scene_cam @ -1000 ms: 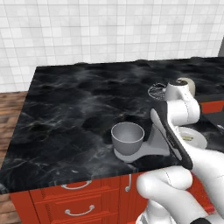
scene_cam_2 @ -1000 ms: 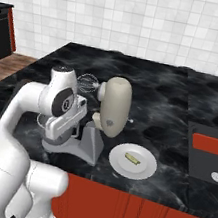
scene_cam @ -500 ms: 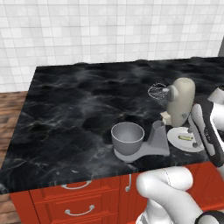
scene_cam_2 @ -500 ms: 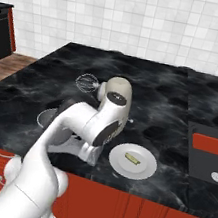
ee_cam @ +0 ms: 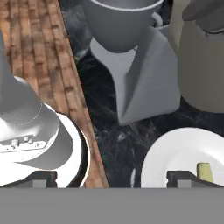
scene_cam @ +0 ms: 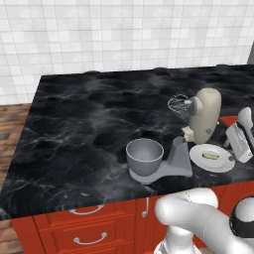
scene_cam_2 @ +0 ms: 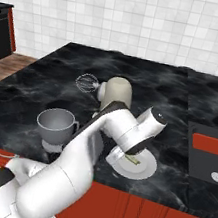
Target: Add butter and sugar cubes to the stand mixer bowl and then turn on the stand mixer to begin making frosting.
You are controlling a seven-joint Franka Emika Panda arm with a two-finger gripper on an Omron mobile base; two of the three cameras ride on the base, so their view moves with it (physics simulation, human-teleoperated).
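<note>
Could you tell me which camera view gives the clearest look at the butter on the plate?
The left base view: the butter lies unobstructed on the white plate. The right base view shows it half behind the arm; the hand view catches one end.

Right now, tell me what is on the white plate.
The butter lies on the plate, a small pale yellow stick near its middle. From the right, the arm covers much of the plate, but the left base view shows that the sugar cubes are not there.
</note>
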